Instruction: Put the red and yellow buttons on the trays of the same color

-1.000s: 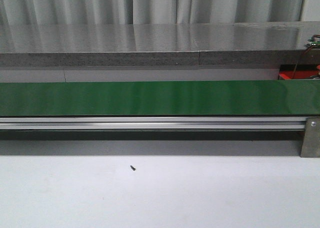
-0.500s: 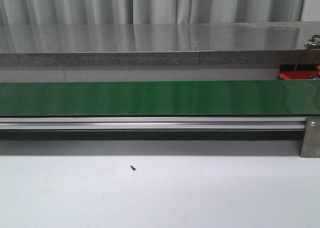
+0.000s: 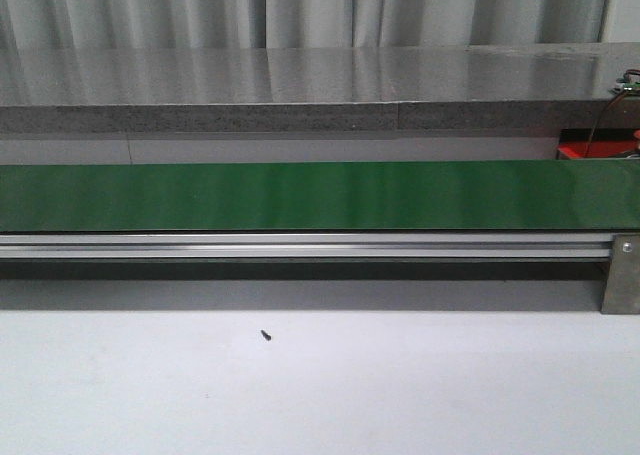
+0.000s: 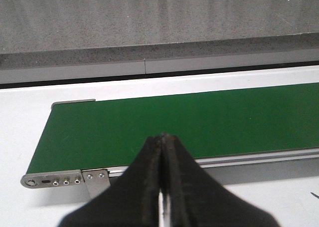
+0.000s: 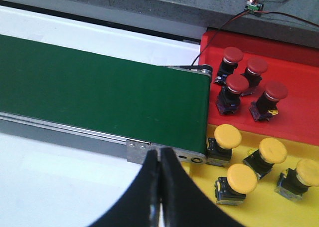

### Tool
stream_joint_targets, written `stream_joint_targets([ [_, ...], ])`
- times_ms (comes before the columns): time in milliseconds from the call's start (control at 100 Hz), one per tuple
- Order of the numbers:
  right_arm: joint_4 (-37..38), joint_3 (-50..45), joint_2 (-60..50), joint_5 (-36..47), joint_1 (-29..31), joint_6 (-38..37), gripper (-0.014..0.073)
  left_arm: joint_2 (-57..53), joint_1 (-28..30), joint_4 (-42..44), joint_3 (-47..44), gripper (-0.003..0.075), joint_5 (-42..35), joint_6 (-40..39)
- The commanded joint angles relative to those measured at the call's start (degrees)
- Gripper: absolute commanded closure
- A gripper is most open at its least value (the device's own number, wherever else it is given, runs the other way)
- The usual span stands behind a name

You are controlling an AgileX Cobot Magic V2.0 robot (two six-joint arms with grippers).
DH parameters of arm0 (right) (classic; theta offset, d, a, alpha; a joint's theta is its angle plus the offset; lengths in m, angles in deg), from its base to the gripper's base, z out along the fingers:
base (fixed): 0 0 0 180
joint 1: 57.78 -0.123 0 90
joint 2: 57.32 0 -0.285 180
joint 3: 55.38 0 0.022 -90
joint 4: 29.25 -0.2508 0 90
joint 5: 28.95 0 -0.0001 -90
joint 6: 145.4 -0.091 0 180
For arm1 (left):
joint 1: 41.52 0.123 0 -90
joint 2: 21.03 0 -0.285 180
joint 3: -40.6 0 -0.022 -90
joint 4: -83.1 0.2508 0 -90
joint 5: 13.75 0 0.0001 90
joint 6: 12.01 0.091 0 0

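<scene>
Four red buttons sit in the red tray, four yellow buttons in the yellow tray; left hand and right hand both pressed closed, empty.

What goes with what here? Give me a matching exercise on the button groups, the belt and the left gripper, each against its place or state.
Column one:
1. round red-capped push buttons
2. round yellow-capped push buttons
3. long green conveyor belt
4. black left gripper

Column two:
A. bare, nothing riding on it
B. on the yellow plastic tray
C. fingers closed, holding nothing
D. on the red plastic tray

Pairs: 1-D, 2-B, 3-A, 4-C
</scene>
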Motion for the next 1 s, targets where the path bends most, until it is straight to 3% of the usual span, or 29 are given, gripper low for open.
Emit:
stream_joint_targets([
  [0,-1.02,1.27,0.02,4.2,0.11,0.66,0.0662,0.31,-0.42,-1.03,1.49,0.074,-4.38,0.06],
  [710,2.19,1.1,-0.21,10.37,0.02,0.6,0.0662,0.31,-0.42,-1.03,1.49,0.074,-4.38,0.06],
  [990,6.03,-10.28,-7.18,23.43,-7.97,-2.11,0.0662,0.31,-0.42,-1.03,1.49,0.074,-4.38,0.06],
])
